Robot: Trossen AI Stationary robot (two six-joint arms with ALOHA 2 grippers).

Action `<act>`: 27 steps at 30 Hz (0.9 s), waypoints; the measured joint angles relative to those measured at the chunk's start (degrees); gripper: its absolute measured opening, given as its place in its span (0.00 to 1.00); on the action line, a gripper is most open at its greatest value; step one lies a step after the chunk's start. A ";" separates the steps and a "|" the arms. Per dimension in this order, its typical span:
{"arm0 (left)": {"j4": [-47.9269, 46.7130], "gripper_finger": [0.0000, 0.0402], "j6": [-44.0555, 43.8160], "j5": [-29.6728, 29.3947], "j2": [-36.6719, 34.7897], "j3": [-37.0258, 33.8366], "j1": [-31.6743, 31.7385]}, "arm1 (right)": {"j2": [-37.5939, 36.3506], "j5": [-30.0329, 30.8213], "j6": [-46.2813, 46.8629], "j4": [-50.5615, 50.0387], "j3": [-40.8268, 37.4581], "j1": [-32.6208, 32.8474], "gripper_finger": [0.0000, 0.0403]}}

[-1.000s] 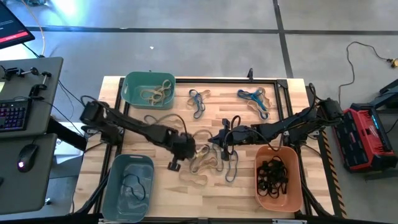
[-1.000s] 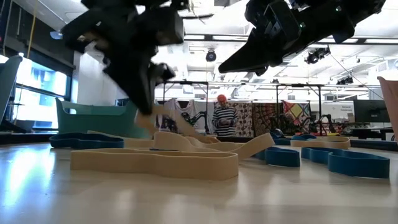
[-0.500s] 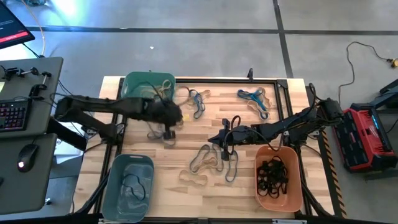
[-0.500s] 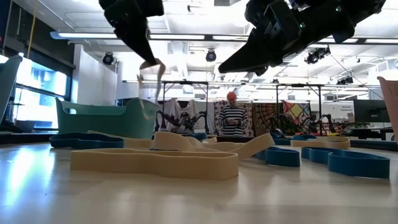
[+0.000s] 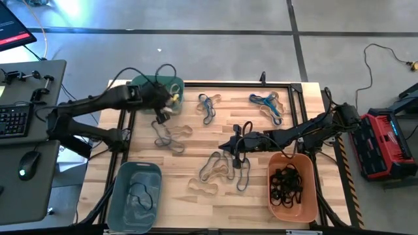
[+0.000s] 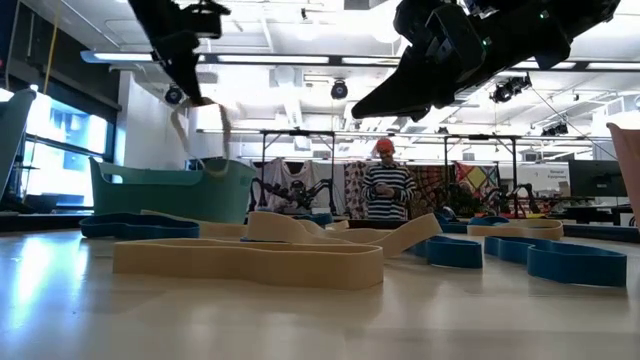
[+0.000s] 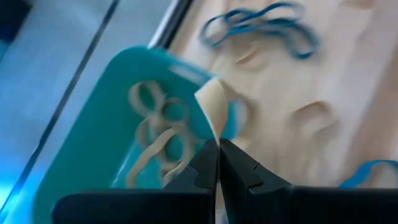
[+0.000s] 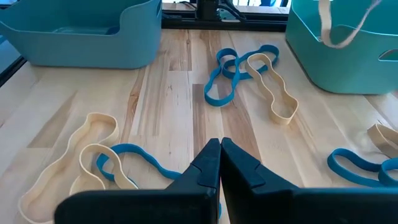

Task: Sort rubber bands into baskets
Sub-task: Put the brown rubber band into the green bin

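- Overall, the table [image 5: 196, 202] carried three baskets: teal basket [image 5: 140, 88] at the far left corner with several tan bands inside, grey-blue basket [image 5: 134, 196] at the near left with a thin dark band, orange basket [image 5: 292, 186] at the near right with a heap of black bands [image 5: 285, 183].
- Sorting was judged partly done: each basket held bands, but loose tan and blue bands [image 5: 219, 171] lay mid-table, and two blue-and-tan clusters [image 5: 266, 104] lay along the far edge.
- Left gripper [image 5: 171, 99] hung over the teal basket's rim, fingers pinched on a tan band [image 6: 200, 125] dangling above it; release was judged the next step.
- Right gripper [image 5: 228, 149] hovered over the central bands, fingers closed on nothing.
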 joint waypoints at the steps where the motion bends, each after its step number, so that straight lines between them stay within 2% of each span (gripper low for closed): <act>1: -0.63 0.00 -0.03 -0.77 -0.32 0.00 1.24 | 0.01 0.00 0.03 0.00 0.00 0.00 0.00; 16: -4.36 0.00 2.13 -1.66 -0.92 0.00 19.30 | 0.01 0.68 -0.03 -0.13 0.00 0.00 0.00; 27: -4.07 0.00 4.91 1.80 6.60 0.00 27.25 | 0.01 0.81 -0.01 -0.15 0.00 0.00 0.00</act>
